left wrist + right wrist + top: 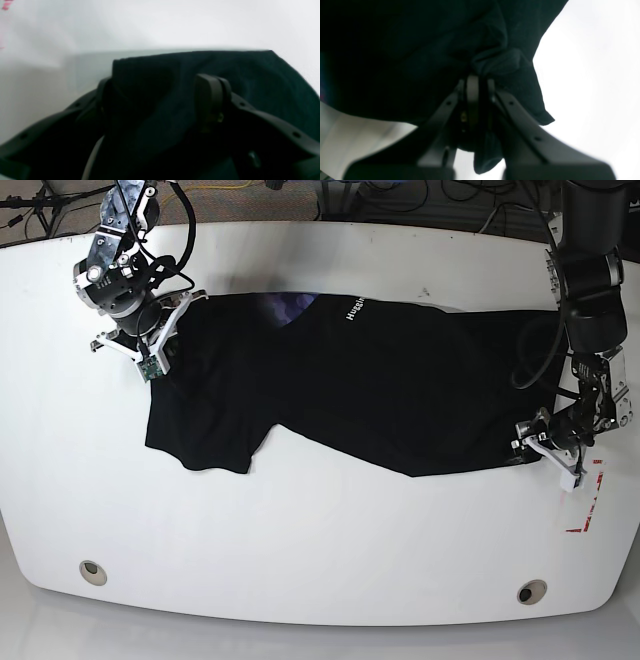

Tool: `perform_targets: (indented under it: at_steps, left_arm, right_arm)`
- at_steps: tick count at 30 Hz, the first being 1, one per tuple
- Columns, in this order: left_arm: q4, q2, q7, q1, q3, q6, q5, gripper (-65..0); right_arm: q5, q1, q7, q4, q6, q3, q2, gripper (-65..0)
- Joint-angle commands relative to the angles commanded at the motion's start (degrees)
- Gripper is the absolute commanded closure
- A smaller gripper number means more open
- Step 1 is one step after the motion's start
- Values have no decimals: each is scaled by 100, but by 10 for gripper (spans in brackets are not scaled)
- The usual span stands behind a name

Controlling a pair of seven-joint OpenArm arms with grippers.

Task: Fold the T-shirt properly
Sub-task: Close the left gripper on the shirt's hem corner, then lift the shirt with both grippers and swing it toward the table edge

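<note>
While both arms were engaged at opposite ends, the T-shirt was stretched black across the middle of the white table, w/ one sleeve hanging toward the near edge at base-view left. White lettering and a bit of purple-blue graphic were seen near the far edge of the cloth, partly folded under.

Right gripper was placed at the shirt's base-view-left end, by the shoulder/sleeve area. In the right wrist view, right gripper was seen w/ jaws nearly together and a bunch of black fabric pinched betw. them; a small flap of cloth hung below the fingers. T-shirt filled most of that view.

Left gripper was positioned at the shirt's base-view-right end, at the hem corner, close to red tape marks on the table. In the left wrist view, left gripper was seen w/ jaws set fairly wide and T-shirt cloth lying betw. them; whether fabric was actually clamped could not be told, as the picture was dark and blurred. One fingertip was visible over the cloth.
</note>
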State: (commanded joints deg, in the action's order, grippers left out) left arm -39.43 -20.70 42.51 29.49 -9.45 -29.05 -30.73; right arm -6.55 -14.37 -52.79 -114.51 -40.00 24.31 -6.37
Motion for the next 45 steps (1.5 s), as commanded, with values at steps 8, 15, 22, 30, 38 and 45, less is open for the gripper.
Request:
perform_targets:
  at_steps: [8,15,22,30,38,45]
  left_arm:
    - [-9,18,9,9,-9,9,0,0]
    - [-527,-9,26,0,-18,9,9,0]
    - [-1767,-18,774,-105,-316,9,0,0]
    - [-2892,9,1407,-176,-756,9,-26,0]
    - [-3851,88,1521,-141,-765,9,-26,0]
    - [-4721,237,1741,281,-1029,246,-26,0]
  right_arm:
    - [26,141,0,18,0,26,0,0]
    - [44,255,-18,18,0,26,-9,0]
    - [53,440,-18,-18,0,26,-114,0]
    - [53,844,-26,149,0,-18,-255,0]
    - [79,1459,-53,229,0,-26,-343,0]
    - [536,2435,-273,571,0,-475,-738,0]
